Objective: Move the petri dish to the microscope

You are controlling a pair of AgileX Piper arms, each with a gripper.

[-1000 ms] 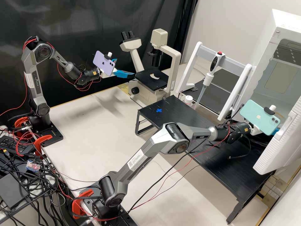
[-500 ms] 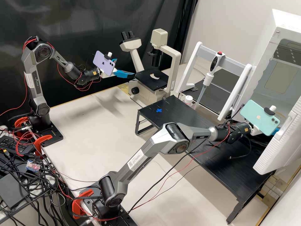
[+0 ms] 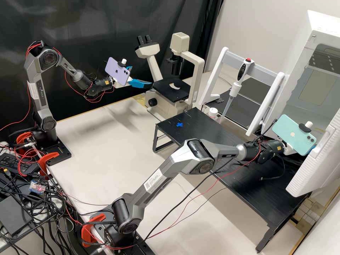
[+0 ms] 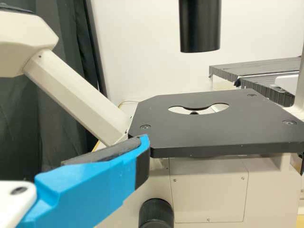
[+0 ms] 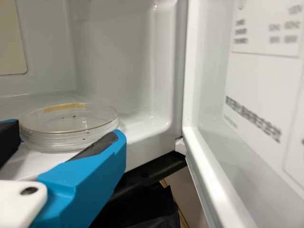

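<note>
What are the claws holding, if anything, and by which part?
Left claw: nothing, open near the microscope stage. Right claw: the petri dish lies within it, but whether it grips the side wall cannot be told.

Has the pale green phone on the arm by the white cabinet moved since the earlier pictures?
Yes, slightly: in the high view, the pale green phone now sits a little lower against the white cabinet.
</note>
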